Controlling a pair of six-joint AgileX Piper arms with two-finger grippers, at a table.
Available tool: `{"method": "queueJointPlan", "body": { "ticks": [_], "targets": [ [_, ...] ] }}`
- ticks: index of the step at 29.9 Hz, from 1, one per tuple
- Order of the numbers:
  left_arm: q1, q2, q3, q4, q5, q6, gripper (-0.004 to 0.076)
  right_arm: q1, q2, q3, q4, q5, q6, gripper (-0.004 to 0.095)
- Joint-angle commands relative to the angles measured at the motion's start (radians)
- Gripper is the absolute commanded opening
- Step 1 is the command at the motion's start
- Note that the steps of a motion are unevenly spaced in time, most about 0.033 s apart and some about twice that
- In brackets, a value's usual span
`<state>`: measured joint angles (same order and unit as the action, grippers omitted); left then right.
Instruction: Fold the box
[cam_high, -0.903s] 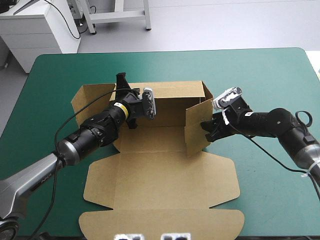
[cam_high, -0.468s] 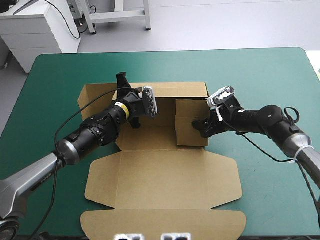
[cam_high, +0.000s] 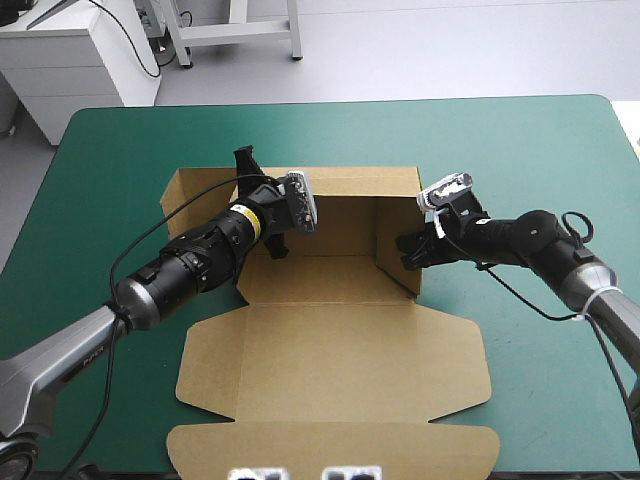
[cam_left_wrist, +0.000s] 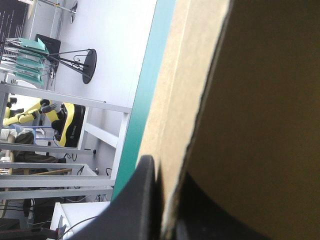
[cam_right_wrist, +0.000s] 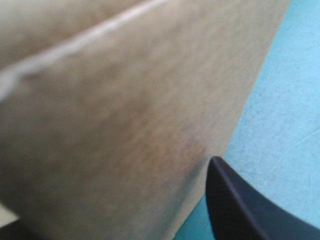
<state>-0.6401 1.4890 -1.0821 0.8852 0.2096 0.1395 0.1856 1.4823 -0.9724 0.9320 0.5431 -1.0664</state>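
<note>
The brown box (cam_high: 330, 350) lies in the middle of the teal-green counter (cam_high: 520, 150), and its right wall (cam_high: 392, 215) is what differs from just before. Earlier that panel leans inward and then tilts a little further in. Now it is back out along the right edge of the floor, standing roughly upright with its inner face open to the high view. The right gripper (cam_high: 408, 250) sits at that wall's outer side. In its wrist view one black finger shows against the outer edge of the board with teal-green cover beyond it, and the other is almost wholly hidden by the board, so the gripper looks released, not pinching. The left gripper (cam_left_wrist: 169, 167) has not shifted: it is clenched on the board of the back wall, left of centre, with the sheet's edge running up between its fingers. The back wall (cam_high: 350, 182) and left wall (cam_high: 195, 195) are raised, while the broad front panels (cam_high: 330, 445) lie flat toward the robot. By my reading, the right wall is being squared up against the back wall but is not yet tucked or locked, so it would likely fall if let go.
</note>
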Motion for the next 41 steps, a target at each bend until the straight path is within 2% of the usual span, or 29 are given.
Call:
{"method": "queueJointPlan", "body": {
  "ticks": [1,2,3,4,6,8,10,15,17,19,22,25,28,30,33,34,36,39,41],
  "targets": [
    [-0.012,-0.023,-0.022,-0.067,-0.079,-0.044,-0.0001,-0.002,-0.034,-0.03,0.016,0.012,0.018,0.0196],
    [-0.012,-0.023,-0.022,-0.067,-0.085,-0.044,-0.0001,-0.002,-0.034,-0.03,0.016,0.028,0.018,0.0127],
    [-0.012,-0.023,-0.022,-0.07,-0.091,-0.044,-0.0001,-0.002,-0.034,-0.034,0.016,0.057,0.018,0.0018],
    [-0.012,-0.023,-0.022,-0.079,-0.094,-0.044,-0.0001,-0.002,-0.034,-0.036,0.016,0.071,0.016,-0.0022],
    [-0.013,-0.023,-0.022,-0.095,-0.102,-0.043,0.0009,-0.002,-0.034,-0.04,0.014,0.103,0.009,-0.0015],
    [-0.022,-0.026,-0.022,-0.099,-0.103,-0.043,0.0051,-0.002,-0.036,-0.04,0.004,0.084,0.021,-0.0014],
    [-0.043,-0.033,-0.022,-0.099,-0.105,-0.043,0.0125,-0.002,-0.036,-0.04,-0.016,0.026,0.078,-0.0014],
    [-0.117,-0.075,-0.022,-0.093,-0.135,-0.043,0.0417,-0.002,-0.036,-0.04,-0.18,-0.135,0.223,-0.0014],
    [-0.152,-0.094,-0.022,-0.09,-0.134,-0.043,0.0489,-0.002,-0.035,-0.045,-0.263,-0.176,0.306,-0.0014],
    [-0.183,-0.116,-0.022,-0.09,-0.132,-0.043,0.0509,-0.004,-0.035,-0.059,-0.332,-0.191,0.392,-0.0014],
    [-0.226,-0.15,-0.022,-0.09,-0.13,-0.043,0.0507,-0.004,-0.035,-0.091,-0.412,-0.197,0.468,-0.0014],
    [-0.264,-0.193,-0.022,-0.09,-0.127,-0.041,0.0505,-0.004,-0.035,-0.116,-0.439,-0.192,0.486,-0.0014],
    [-0.284,-0.234,-0.022,-0.09,-0.127,-0.041,0.0453,-0.004,-0.035,-0.128,-0.446,-0.187,0.495,-0.0014],
    [-0.283,-0.262,-0.022,-0.088,-0.115,-0.041,0.0351,-0.004,-0.035,-0.13,-0.446,-0.187,0.496,-0.0014],
    [-0.283,-0.296,-0.024,-0.055,-0.064,-0.036,0.0053,-0.004,-0.035,-0.132,-0.448,-0.183,0.496,-0.0014],
    [-0.283,-0.303,-0.03,-0.041,-0.028,-0.036,-0.0003,-0.004,-0.035,-0.132,-0.448,-0.183,0.496,-0.0014],
    [-0.28,-0.308,-0.063,-0.05,0.081,-0.036,0.0022,-0.004,-0.035,-0.132,-0.448,-0.183,0.496,-0.0014],
    [-0.246,-0.303,-0.132,-0.058,0.249,-0.036,0.0018,-0.004,-0.035,-0.132,-0.448,-0.176,0.496,-0.0014],
    [-0.198,-0.301,-0.18,-0.105,0.313,-0.036,0.0018,-0.004,-0.035,-0.132,-0.448,-0.175,0.496,-0.0014]
  ]
}}
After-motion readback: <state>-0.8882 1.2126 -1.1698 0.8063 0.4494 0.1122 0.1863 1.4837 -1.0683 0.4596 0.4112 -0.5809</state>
